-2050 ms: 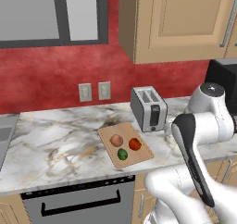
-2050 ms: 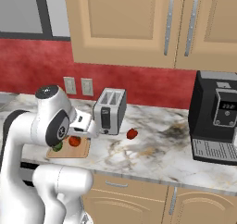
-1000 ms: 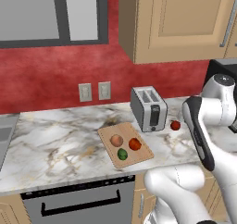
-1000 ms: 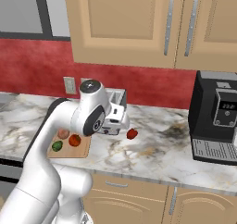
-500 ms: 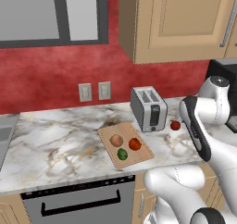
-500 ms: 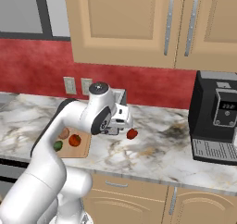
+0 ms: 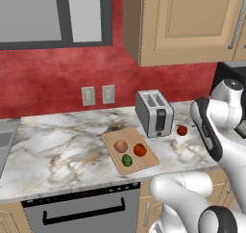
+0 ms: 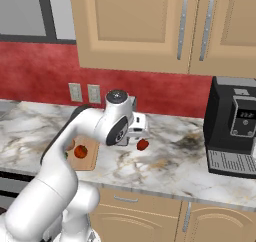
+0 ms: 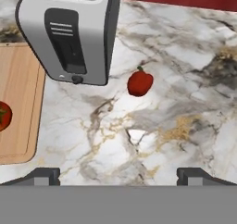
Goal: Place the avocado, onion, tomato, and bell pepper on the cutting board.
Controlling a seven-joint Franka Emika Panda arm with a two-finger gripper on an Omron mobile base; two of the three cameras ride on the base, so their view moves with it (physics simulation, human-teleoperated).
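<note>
Gripper (image 9: 118, 174) hovers wide open, empty, above counter near bell pepper (image 9: 140, 82).

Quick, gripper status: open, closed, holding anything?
Gripper: open, holding nothing, above the counter short of the bell pepper.

No readable text, brand, number or sign was found. A small lit display on the black coffee machine (image 8: 234, 131), at the right of the right base view, was too small to be read; the silver toaster (image 9: 69, 33) carried only unlettered slits.
</note>
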